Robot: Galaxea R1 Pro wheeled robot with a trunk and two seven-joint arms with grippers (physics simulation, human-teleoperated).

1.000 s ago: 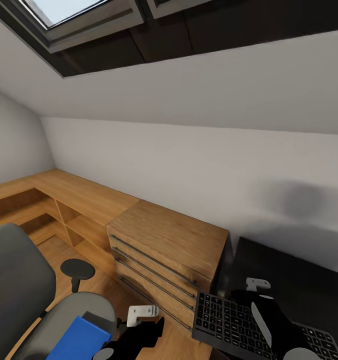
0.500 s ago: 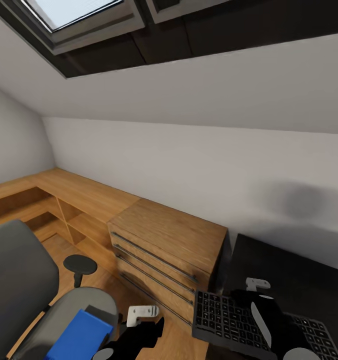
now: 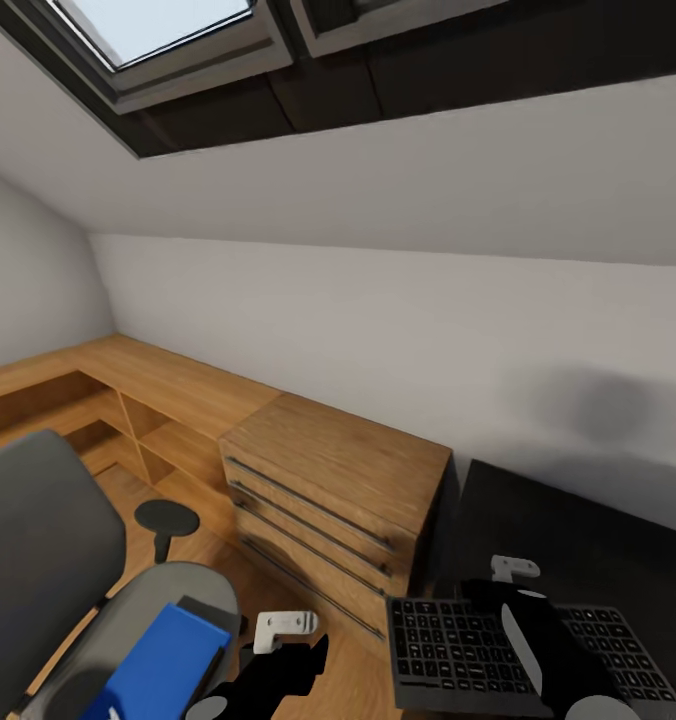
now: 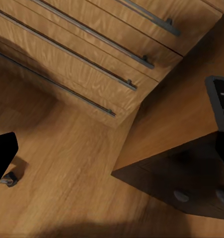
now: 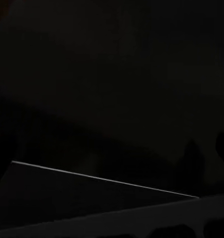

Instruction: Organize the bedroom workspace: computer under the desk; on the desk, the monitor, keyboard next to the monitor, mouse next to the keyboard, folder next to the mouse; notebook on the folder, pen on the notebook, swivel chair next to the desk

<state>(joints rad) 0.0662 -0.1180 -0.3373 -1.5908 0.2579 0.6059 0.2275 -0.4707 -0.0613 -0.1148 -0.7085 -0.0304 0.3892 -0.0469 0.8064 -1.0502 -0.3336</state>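
Keyboard (image 3: 523, 655): black, flat, full-width. It lay under your right gripper (image 3: 513, 590), whose arm crossed over the keys, above a black desk top (image 3: 578, 530) that ran away ahead and to that gripper's right. You could not tell whether the jaws were spread or pinching the board: the right wrist view was nearly all dark, with one thin pale edge line. By judgement: light, rigid, smooth on its faces. Take it by a long edge near the middle, or it will likely pivot in the grip.

Folder (image 3: 163, 665): blue, flat, on the seat of the grey chair (image 3: 48, 560), just to the left of your left gripper (image 3: 293, 650). By judgement: thin, somewhat flexible, slick. Pinch an overhanging edge, since a flat face gives the fingers nothing to close on. The state of the left jaws could not be told either.

Surroundings:
- Wooden drawer unit (image 3: 338, 500) with long bar handles, ahead of both grippers and close beside the desk.
- Chair armrest (image 3: 166, 518), a round pad on a post, ahead of the folder, likely to obstruct a reach from that side.
- Wooden floor (image 4: 67, 178) below the left gripper.
- Low wooden shelving (image 3: 128, 420) along the wall, well beyond the chair.
- Sloped white ceiling with a skylight (image 3: 158, 25) overhead.
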